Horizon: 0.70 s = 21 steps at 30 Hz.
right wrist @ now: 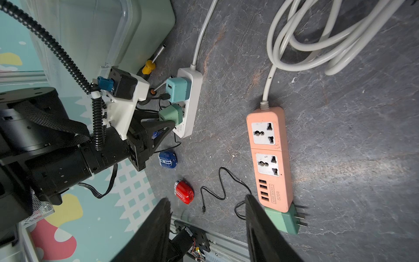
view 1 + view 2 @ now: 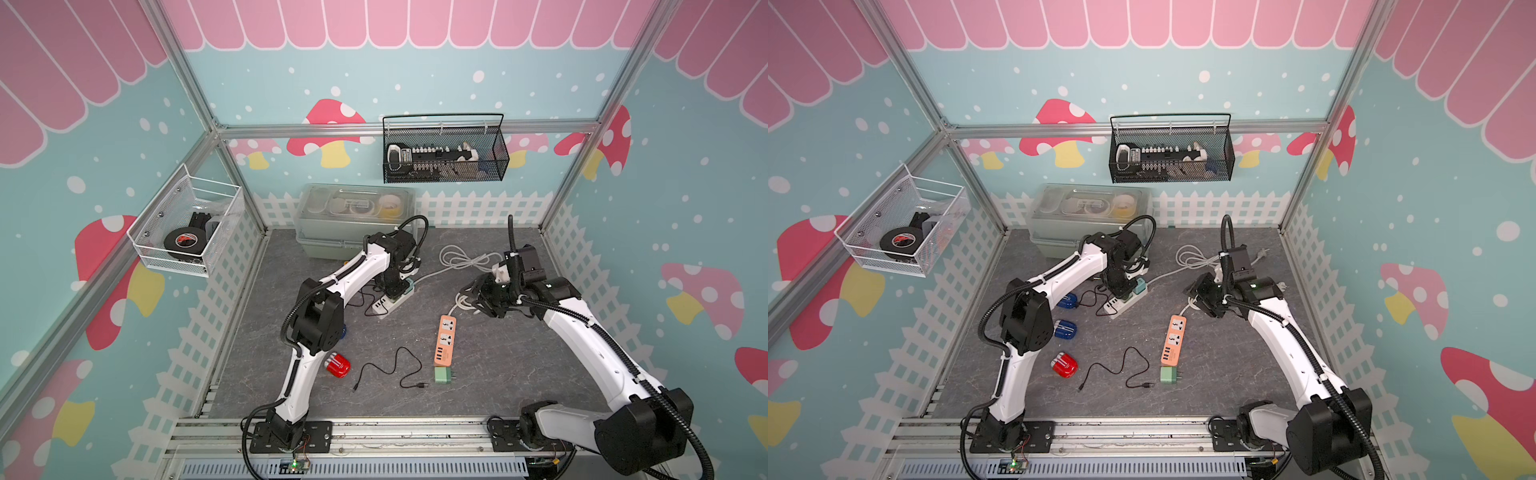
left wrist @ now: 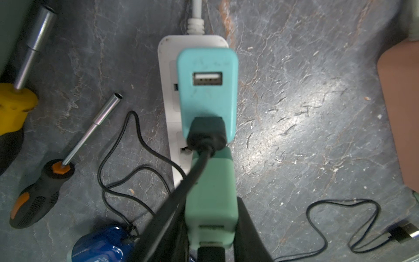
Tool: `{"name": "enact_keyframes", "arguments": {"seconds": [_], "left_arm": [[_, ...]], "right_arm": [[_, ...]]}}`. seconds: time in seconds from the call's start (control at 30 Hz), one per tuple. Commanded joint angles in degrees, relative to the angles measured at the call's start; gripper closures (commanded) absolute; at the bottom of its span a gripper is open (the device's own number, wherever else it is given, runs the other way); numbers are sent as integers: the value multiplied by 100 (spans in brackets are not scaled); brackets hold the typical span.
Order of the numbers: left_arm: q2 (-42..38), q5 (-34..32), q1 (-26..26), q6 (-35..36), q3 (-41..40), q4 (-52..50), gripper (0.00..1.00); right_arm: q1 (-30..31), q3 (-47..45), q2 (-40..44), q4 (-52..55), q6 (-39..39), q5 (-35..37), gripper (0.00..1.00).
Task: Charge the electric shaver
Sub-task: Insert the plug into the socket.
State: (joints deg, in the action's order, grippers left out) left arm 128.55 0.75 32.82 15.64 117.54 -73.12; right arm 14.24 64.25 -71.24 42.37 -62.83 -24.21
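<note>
My left gripper (image 3: 210, 204) is shut on a green adapter (image 3: 212, 181) that stands in the white power strip (image 3: 166, 68). Beside it on the strip sits a teal adapter (image 3: 207, 90) with a black cable plugged in. That cable runs to a blue shaver (image 3: 102, 245). In a top view, a second blue shaver (image 2: 1065, 329) and a red shaver (image 2: 1064, 365) lie near the left arm. My right gripper (image 1: 207, 226) hangs open and empty above the table, right of the strip (image 2: 388, 305).
An orange power strip (image 2: 444, 340) lies mid-table with a loose green adapter (image 2: 444, 375) at its near end and a loose black USB cable (image 2: 395, 370) beside it. Coiled white cord (image 2: 461, 259), two screwdrivers (image 3: 38, 197) and a storage box (image 2: 353, 216) are at the back.
</note>
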Motion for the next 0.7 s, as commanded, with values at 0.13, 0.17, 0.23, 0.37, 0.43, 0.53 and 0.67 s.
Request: {"name": "enact_keyframes", "arguments": {"seconds": [0.13,0.17,0.23,0.37,0.43,0.53,0.67], "left_arm": [[701,-271,-5,-41,569,-159,100],[744,-239,-6,-43,585,-144,99],[817,-235,-3,-42,567,-144,99],[951,-268,-2,-102,635,-142,98],[1016,-201,-18,-125,698,-132,97],[1154,-142,-29,-166,774,-126,95],[1341,-110,-20,-243,874,-126,90]], "right_arm": [[-69,-35,50,27,42,-67,48],[-79,-39,57,44,51,-66,48],[-97,-52,58,65,60,-84,48],[-104,-53,32,69,51,-93,48],[-101,-53,6,69,43,-92,48],[-106,-37,-21,59,43,-102,48],[-103,-24,-26,63,16,-84,48]]}}
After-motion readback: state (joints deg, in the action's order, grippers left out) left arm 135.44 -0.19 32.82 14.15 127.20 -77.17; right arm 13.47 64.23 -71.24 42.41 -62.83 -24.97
